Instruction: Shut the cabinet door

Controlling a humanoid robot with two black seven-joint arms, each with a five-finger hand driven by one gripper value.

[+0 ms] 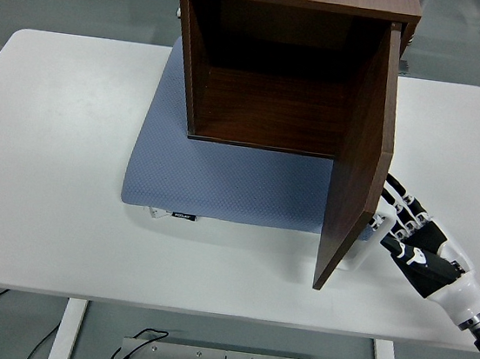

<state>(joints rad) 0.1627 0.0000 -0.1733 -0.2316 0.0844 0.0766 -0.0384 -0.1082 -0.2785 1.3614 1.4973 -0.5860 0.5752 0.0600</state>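
White table (pixel 58 166) holds one cabinet (pixel 284 67), door (pixel 361 159) open.

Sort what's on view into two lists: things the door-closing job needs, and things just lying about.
Needed for the job:
cabinet
its open door
white door handle
right hand, fingers spread at the door's outer face

Just lying about:
blue mat under the cabinet
white table
cables on the floor

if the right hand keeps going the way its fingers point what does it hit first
Most likely the outer face of the open cabinet door: the right hand points up-left at it, fingertips at or behind its handle. Contact is hidden.
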